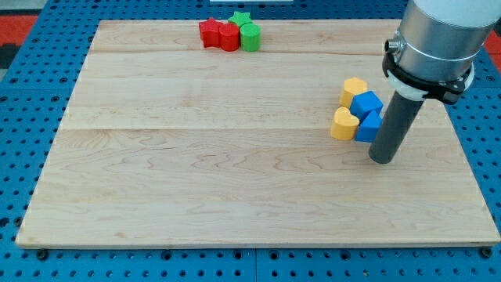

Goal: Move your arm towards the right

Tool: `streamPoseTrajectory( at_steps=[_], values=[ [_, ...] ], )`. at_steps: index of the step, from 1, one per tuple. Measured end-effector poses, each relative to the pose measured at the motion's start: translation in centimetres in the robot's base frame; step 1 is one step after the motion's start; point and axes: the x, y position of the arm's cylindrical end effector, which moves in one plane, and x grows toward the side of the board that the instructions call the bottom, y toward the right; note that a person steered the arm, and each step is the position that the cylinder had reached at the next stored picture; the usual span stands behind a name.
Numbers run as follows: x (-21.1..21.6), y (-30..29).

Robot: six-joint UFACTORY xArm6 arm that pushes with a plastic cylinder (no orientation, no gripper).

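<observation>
My tip [383,159] rests on the wooden board [196,180] at the view's right, just right of and below a cluster of blocks. That cluster holds a yellow block [353,91] at the top, a blue cube [365,104] below it, a yellow heart-shaped block [343,124] at the left and a second blue block [368,127] touching or nearly touching the rod. At the view's top sit a red star-like block [210,33], a red block [228,37], a green cylinder [250,37] and a green star [240,18], packed together.
The board lies on a blue perforated table [23,94]. The arm's grey body [434,35] hangs over the board's upper right corner. The board's right edge is a short way right of my tip.
</observation>
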Motion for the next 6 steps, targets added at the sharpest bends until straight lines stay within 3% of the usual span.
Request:
streamPoseTrajectory(
  at_steps=[5, 6],
  values=[
    [0.1, 0.9],
    [-1.2, 9.2]
  ],
)
